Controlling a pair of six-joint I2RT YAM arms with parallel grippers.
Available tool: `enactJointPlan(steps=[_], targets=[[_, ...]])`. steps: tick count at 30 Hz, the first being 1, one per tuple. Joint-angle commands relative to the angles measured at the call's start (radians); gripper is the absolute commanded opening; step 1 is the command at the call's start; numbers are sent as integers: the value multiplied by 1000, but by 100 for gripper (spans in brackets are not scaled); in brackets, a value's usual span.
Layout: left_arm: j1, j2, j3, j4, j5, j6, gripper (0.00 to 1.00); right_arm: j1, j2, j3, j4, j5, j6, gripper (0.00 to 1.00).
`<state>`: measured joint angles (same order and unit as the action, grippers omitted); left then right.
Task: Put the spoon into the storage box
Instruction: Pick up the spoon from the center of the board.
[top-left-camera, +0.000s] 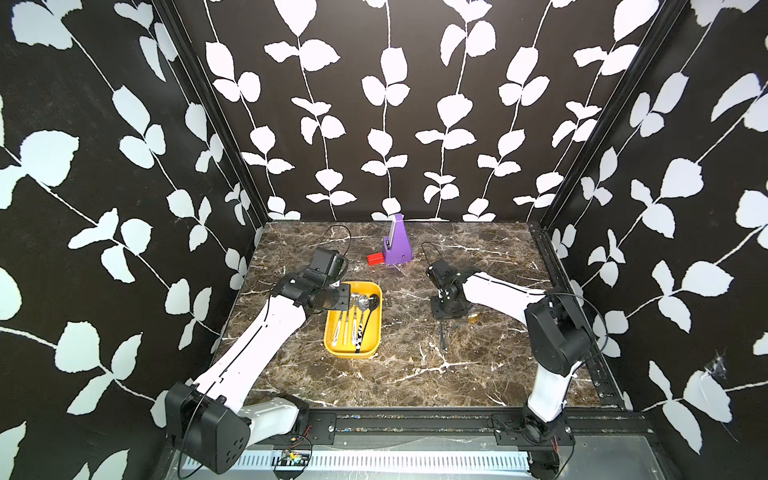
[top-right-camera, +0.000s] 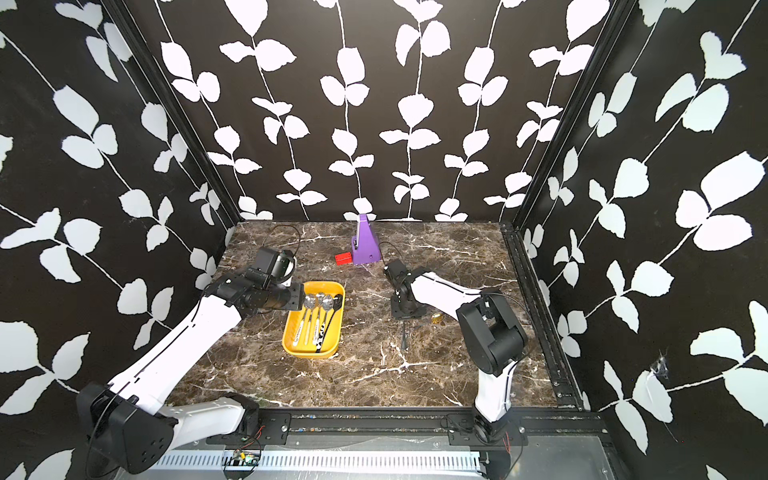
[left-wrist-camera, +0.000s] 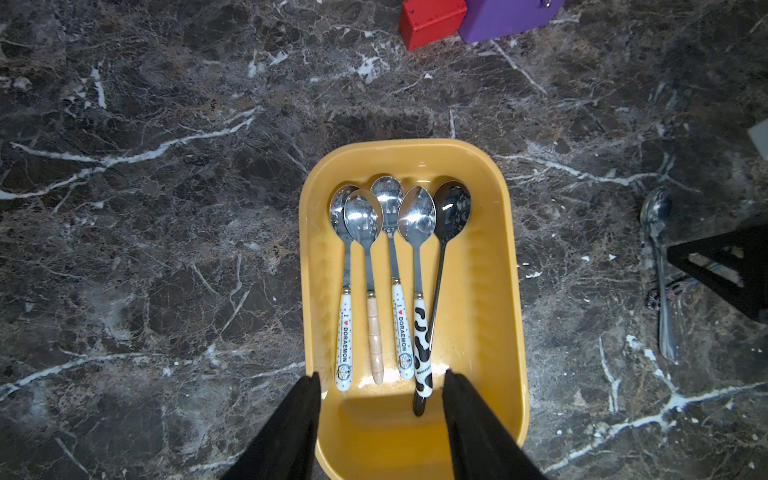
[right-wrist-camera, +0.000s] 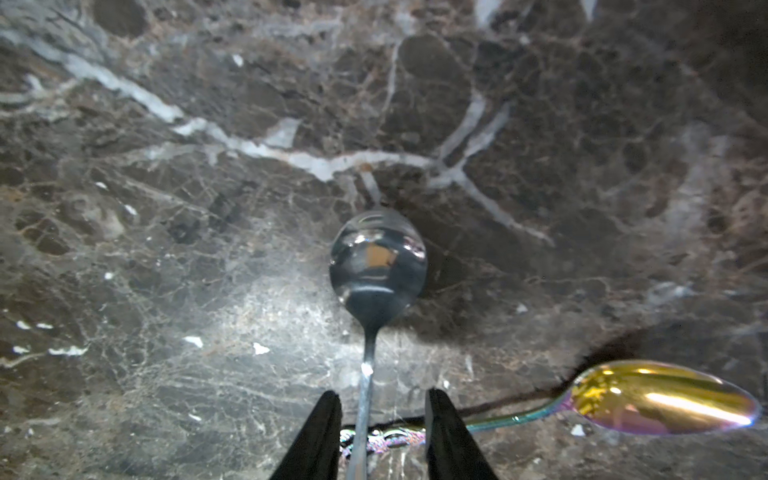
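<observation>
Storage box (left-wrist-camera: 494, 270), shallow yellow, rounded corners

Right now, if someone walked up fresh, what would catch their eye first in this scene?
The yellow storage box left of centre, five spoons lined up inside, the left pincer open above it. Then the right pincer, open astride a silver spoon on the marble tabletop, a rainbow-tinted spoon beside it. At the back stands a purple wedge with a red block.
</observation>
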<state>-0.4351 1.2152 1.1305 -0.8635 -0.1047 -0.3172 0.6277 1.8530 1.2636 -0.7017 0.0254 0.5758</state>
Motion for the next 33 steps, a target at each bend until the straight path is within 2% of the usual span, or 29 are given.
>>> enactJointPlan(steps=[1, 10, 19, 25, 33], targets=[[7, -15, 19, -16, -19, 9, 53, 13, 25, 33, -5, 14, 19, 34], [7, -20, 6, 3, -18, 8, 53, 33, 75, 30, -21, 16, 52, 25], [7, -18, 5, 1, -21, 13, 53, 36, 104, 21, -20, 19, 75, 8], [8, -8, 3, 0, -44, 27, 53, 36, 94, 31, -10, 28, 90, 1], [18, 11, -3, 2, -50, 30, 53, 36, 32, 78, -29, 32, 120, 0]])
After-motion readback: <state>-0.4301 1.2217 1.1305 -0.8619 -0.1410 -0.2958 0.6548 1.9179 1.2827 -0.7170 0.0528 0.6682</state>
